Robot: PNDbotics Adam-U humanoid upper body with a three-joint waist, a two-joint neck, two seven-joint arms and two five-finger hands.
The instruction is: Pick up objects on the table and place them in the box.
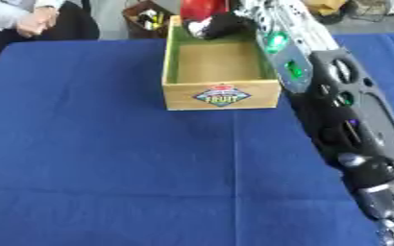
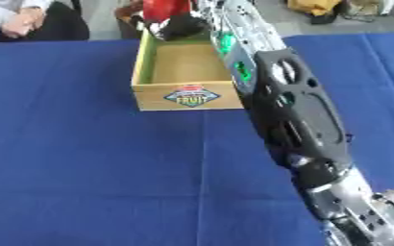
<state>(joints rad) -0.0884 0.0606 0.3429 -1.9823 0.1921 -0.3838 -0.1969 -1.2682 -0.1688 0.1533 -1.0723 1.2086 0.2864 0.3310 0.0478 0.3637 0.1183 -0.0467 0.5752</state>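
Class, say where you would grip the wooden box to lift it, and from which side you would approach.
Probably the rim of the left wall, from the left: the box is open-topped, so its thin upright wall can be pinched, and the right arm lies along the right side.

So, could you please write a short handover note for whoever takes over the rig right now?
Right hand: stretched out over the far end of the wooden box, fingers curled around a red object. I cannot tell what the object is.
Left hand: not in view.
Box: stands at the far middle of the blue table, open top, label facing the robot. The part of its floor that shows is bare.
Done: the red object has been picked up and carried over the box.
Left: release it into the box. No other loose objects show on the cloth in either view.
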